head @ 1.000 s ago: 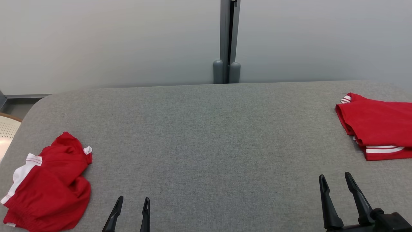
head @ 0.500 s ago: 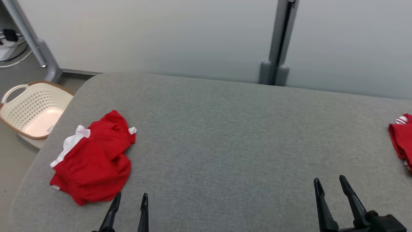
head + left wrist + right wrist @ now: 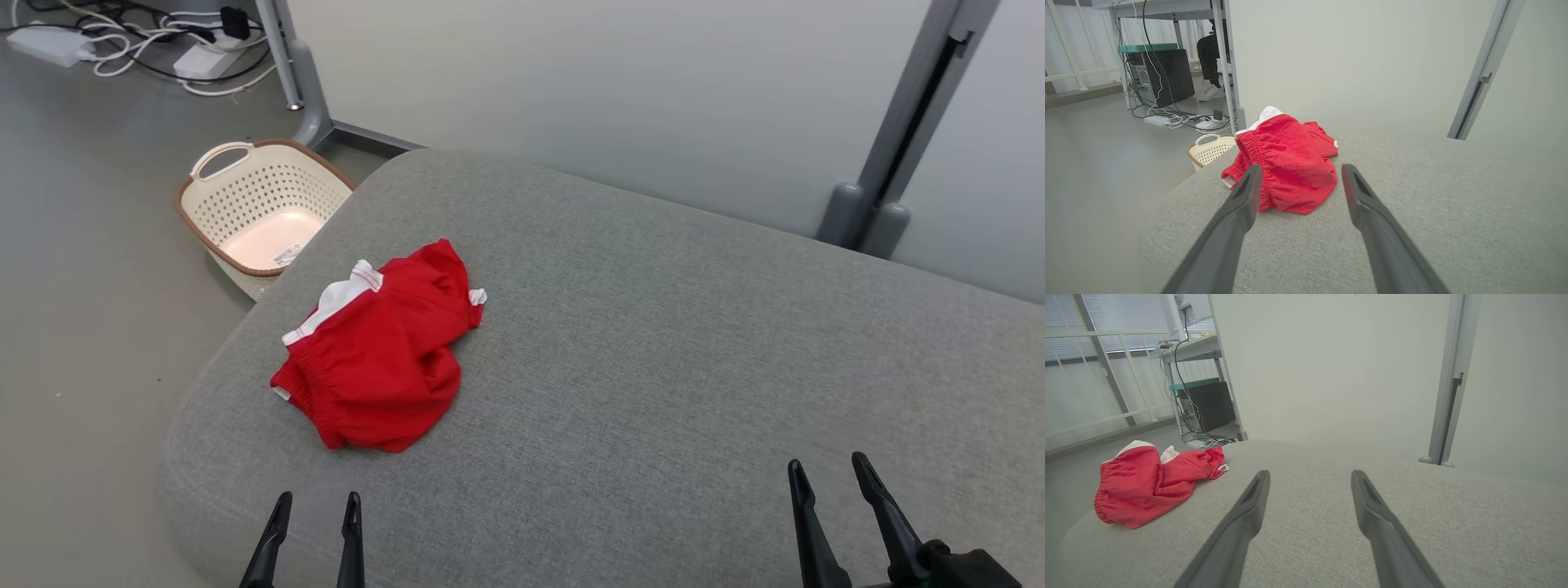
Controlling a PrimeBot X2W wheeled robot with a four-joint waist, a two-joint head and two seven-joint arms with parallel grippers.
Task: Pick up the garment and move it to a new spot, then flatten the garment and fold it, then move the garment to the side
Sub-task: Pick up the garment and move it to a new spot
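A crumpled red garment (image 3: 382, 351) with white trim lies near the left end of the grey padded table (image 3: 669, 343). In the left wrist view the garment (image 3: 1290, 163) sits just beyond my open left gripper (image 3: 1299, 173), a short way ahead of the fingertips. In the head view the left gripper (image 3: 317, 508) is at the table's near edge, below the garment, holding nothing. My right gripper (image 3: 826, 478) stands open at the lower right, far from the garment (image 3: 1151, 482), with bare table between its fingers (image 3: 1308, 477).
A cream perforated laundry basket (image 3: 260, 204) stands on the floor past the table's left corner. Cables and power strips (image 3: 122, 41) lie on the floor by a desk leg. A grey post (image 3: 906, 131) and a pale wall panel back the table.
The head camera has turned left: the garment now sits nearer the picture's centre, the basket and floor have come into view, and the folded red garment at the right has left the picture. Both grippers stay open.
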